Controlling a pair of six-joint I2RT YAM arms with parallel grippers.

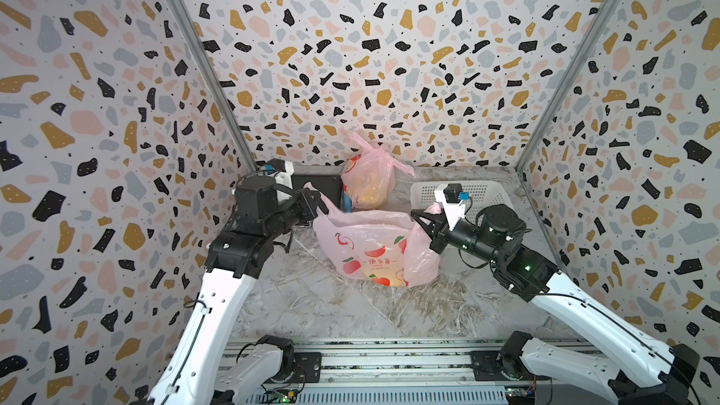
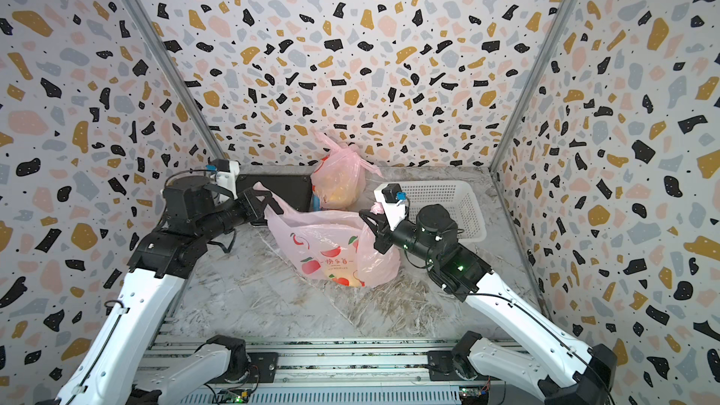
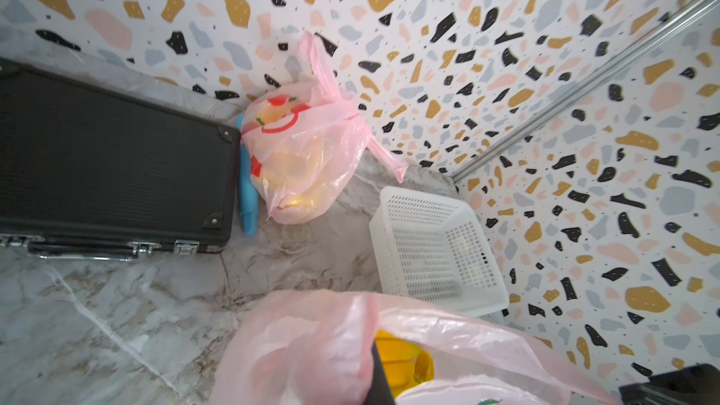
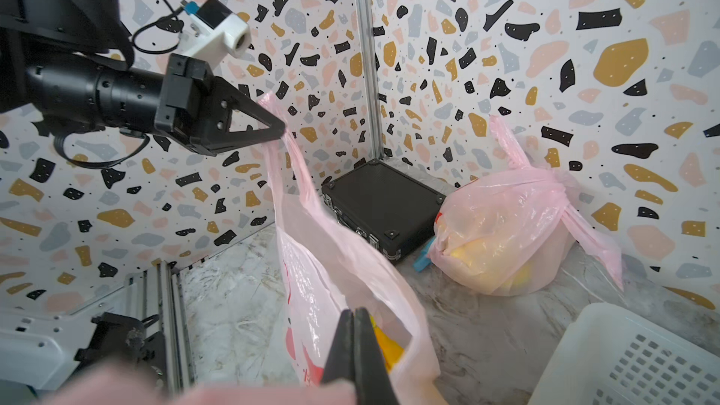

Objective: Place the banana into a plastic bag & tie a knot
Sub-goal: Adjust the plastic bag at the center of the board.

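A pink plastic bag (image 1: 366, 251) (image 2: 323, 251) printed with red fruit stands in the middle of the marble table, its mouth stretched between both arms. The yellow banana (image 3: 397, 356) (image 4: 383, 344) shows inside it. My left gripper (image 1: 322, 208) (image 2: 274, 204) (image 4: 282, 132) is shut on the bag's left handle and holds it up. My right gripper (image 1: 415, 213) (image 2: 364, 213) (image 4: 352, 311) is shut on the right handle, whose pink plastic bunches near the base of its fingers. In the left wrist view the pink handle covers most of the left gripper (image 3: 374, 340).
A second pink bag (image 1: 368, 181) (image 3: 304, 157), knotted shut with yellow fruit inside, leans on the back wall. Beside it lie a black case (image 1: 315, 185) (image 3: 109, 165) and a blue object (image 3: 247, 196). A white perforated basket (image 1: 483, 192) (image 3: 428, 251) stands at the back right.
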